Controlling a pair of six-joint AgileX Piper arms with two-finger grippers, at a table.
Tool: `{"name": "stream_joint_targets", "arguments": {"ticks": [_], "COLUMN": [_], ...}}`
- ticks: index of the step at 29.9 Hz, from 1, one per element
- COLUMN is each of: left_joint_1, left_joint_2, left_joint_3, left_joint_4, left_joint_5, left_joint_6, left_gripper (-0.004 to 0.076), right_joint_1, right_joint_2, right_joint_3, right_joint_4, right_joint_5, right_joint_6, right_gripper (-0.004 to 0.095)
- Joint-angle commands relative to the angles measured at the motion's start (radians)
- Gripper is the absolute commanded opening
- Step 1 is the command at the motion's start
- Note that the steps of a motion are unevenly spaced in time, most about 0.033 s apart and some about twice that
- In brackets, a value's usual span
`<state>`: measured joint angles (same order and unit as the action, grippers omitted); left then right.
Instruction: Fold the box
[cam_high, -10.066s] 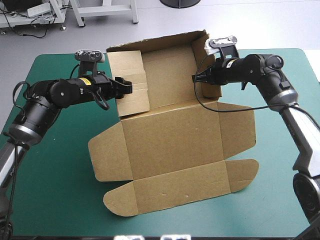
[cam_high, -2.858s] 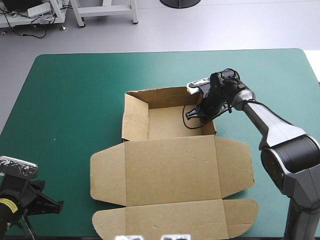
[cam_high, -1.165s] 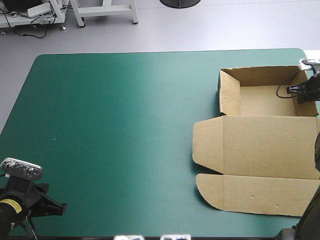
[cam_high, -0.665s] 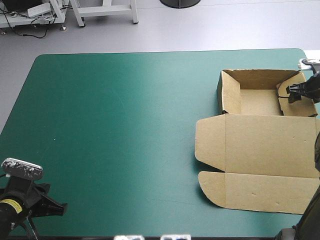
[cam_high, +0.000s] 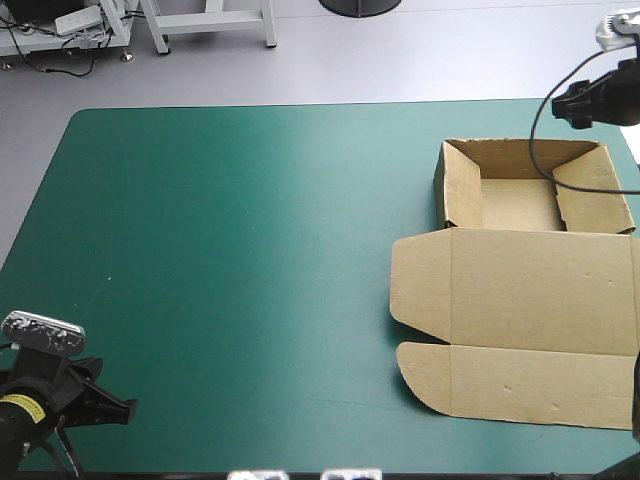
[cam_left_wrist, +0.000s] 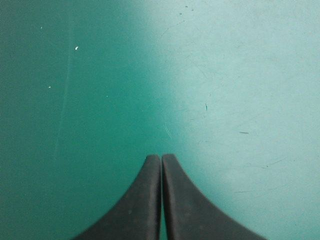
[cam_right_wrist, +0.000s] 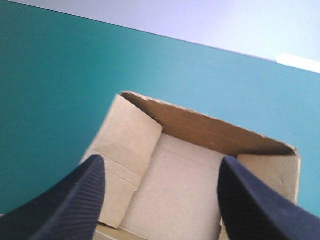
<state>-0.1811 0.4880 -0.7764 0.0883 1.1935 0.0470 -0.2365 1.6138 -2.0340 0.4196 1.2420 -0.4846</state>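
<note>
The brown box lies at the table's right side as an open tray with its walls raised and its lid spread flat toward the near edge. My right gripper hangs raised above the tray's far right corner, apart from the board. In the right wrist view that gripper stands open with nothing between its fingers, and the box shows below it as the open tray. My left gripper rests at the near left corner of the table. In the left wrist view the left gripper is shut over bare cover.
The teal-green cover stretches bare across the left and middle of the table. The box's right edge reaches the table's right edge. A black cable hangs from the right wrist over the tray's far wall.
My right gripper has let go of the tray's right wall, opened, and risen up and away beyond the far right corner. The box moved from the table's middle to its right side and now lies still. The left arm has let go of the box and moved to the near left corner.
</note>
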Motion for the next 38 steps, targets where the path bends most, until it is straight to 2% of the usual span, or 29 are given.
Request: {"name": "stream_joint_targets", "arguments": {"ticks": [1,5,6,10,14,17,23,29,34,38], "left_joint_1": [-0.003,-0.003,-0.003,-0.003,-0.003,-0.003,-0.003,-0.003,-0.003,-0.003], "left_joint_2": [0.008,0.008,0.008,0.008,0.008,0.008,0.008,0.008,0.010,0.012], "left_joint_3": [-0.023,-0.023,-0.023,-0.023,-0.023,-0.023,-0.023,-0.023,-0.023,-0.023], "left_joint_4": [0.001,-0.002,-0.003,-0.026,-0.049,-0.057,-0.059,-0.088,-0.114,-0.112], "left_joint_5": [-0.064,-0.069,-0.069,-0.073,-0.090,-0.107,-0.109,-0.132,-0.160,-0.172], "left_joint_6": [-0.007,-0.007,-0.007,-0.007,-0.007,-0.007,-0.007,-0.007,-0.007,-0.007], "left_gripper": [-0.0006,-0.0006,-0.0006,-0.0006,-0.0006,-0.0006,-0.0006,-0.0006,-0.0006,-0.0006], "right_joint_1": [0.135,0.304,0.345,0.438,0.444,0.444,0.444,0.444,0.444,0.444], "right_joint_2": [-0.132,-0.209,-0.223,-0.260,-0.312,-0.377,-0.554,-0.734,-0.893,-0.944], "right_joint_3": [-0.022,-0.022,-0.022,-0.022,0.057,0.208,0.641,0.992,1.182,1.249], "right_joint_4": [-0.042,-0.115,-0.140,-0.234,-0.270,-0.270,-0.270,-0.400,-0.431,-0.452], "right_joint_5": [0.007,0.007,0.007,0.007,0.007,0.007,0.007,-0.052,-0.165,-0.110], "right_joint_6": [-0.010,-0.004,0.002,0.129,0.218,0.220,0.228,0.375,0.468,0.475], "right_gripper": [0.0377,0.0011,-0.0020,-0.0024,-0.0024,-0.0024,-0.0023,-0.0023,-0.0023,-0.0024]}}
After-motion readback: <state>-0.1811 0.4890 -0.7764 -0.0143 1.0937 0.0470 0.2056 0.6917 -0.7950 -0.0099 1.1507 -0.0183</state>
